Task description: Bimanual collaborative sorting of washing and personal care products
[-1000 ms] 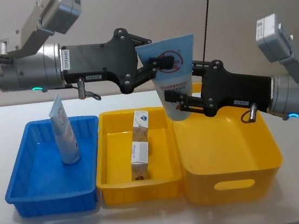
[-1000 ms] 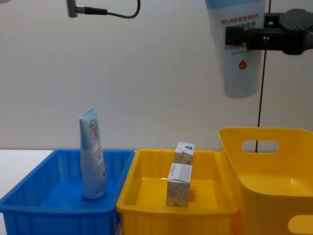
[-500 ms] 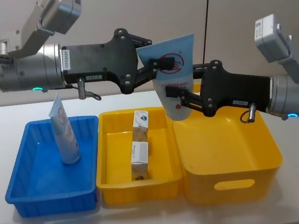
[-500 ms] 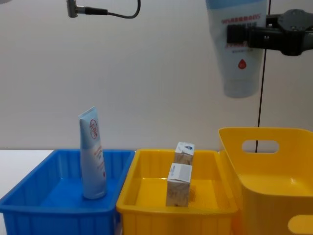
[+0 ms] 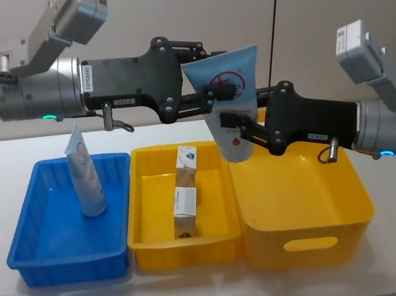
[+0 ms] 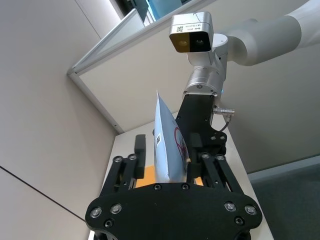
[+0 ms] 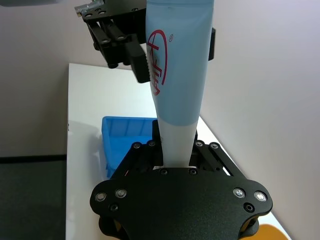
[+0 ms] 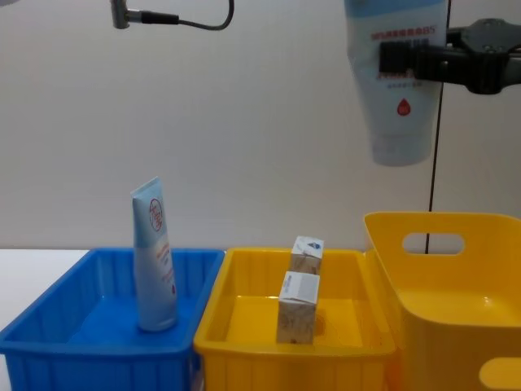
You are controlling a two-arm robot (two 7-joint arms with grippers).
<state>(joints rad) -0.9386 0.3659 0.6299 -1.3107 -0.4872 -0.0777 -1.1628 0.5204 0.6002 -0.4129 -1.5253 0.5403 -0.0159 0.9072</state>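
Left fingers (image 6: 140, 150) have opened off the tube (image 5: 235, 147); right fingers (image 8: 397, 57) grip it.

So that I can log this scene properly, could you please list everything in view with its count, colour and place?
table: 1, white, under the bins
blue bin: 1, blue, on the robot's left
shallow yellow bin: 1, yellow, in the middle
deep yellow bin: 1, yellow, with a handle slot, on the right
squeeze tubes: 2, pale blue-white with a red logo; one upright in the blue bin, one in the air above the yellow bins
cartons: 2, white-and-beige, one behind the other in the shallow yellow bin
left gripper: 1, black, at the raised tube's upper end
right gripper: 1, black, shut on the raised tube's lower part
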